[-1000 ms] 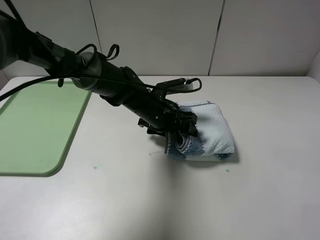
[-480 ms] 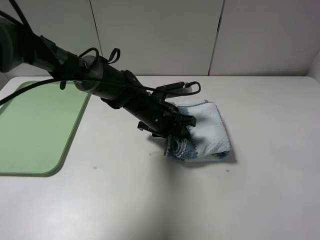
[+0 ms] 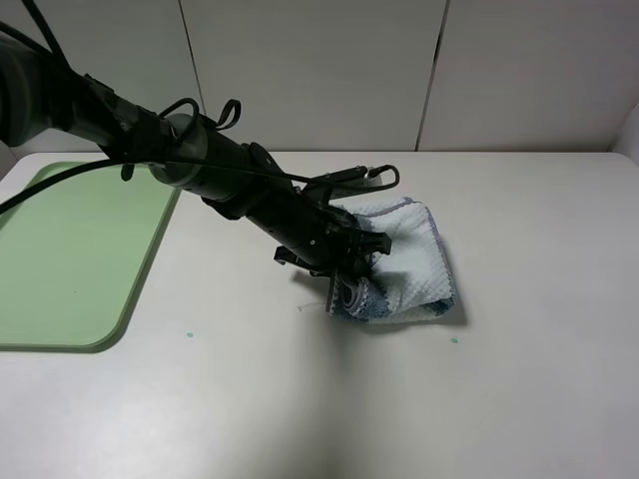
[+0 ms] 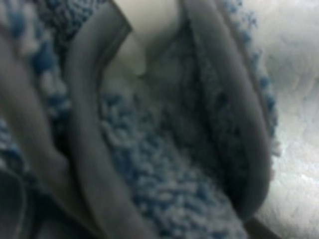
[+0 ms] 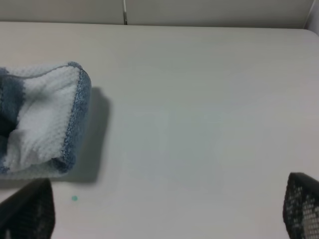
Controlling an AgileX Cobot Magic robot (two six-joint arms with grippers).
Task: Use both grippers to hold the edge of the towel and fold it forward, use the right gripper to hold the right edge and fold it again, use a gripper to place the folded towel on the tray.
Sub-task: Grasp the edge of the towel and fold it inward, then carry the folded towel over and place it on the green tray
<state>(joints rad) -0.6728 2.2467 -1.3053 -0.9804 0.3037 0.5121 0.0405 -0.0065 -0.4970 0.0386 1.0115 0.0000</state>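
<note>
- Sitting at far left of exterior high view: the tray [image 3: 70, 259], light green, flat on the white surface [image 3: 300, 399], rounded near corner visible, nothing on it.
- Reaching diagonally from upper left toward centre: left arm [image 3: 200, 170], black, cables looped over it.
- Left claw [image 3: 349, 261] pressed into the near-left side of the towel [image 3: 414, 264]; jaws narrowed around bunched cloth there, so gripping the towel.
- Left wrist view filled with blurred close-up cloth: blue and pale terry loops [image 4: 164, 174], the edge of the towel [image 4: 89, 149] as grey piping curving in folds; one white patch showing between layers at the rim of that picture.
- Towel folded into a thick compact bundle, lying on the surface just right of centre, well apart from the tray.
- Pale waffle face up on top; blue striped layers and grey hem showing along the near and left sides.
- Tiny green speck [image 3: 454, 340] on the surface just beside the towel's near right corner; another speck [image 3: 189, 333] nearer the tray.
- Right wrist view: towel [image 5: 42, 117] at one side, bare surface [image 5: 199, 124] across the rest.
- Right claw [image 5: 164, 219] with both black finger ends [image 5: 30, 209] far apart at opposite corners of its own picture, spread wide, holding nothing, clear of the towel.
- Right arm not seen in exterior high view.
</note>
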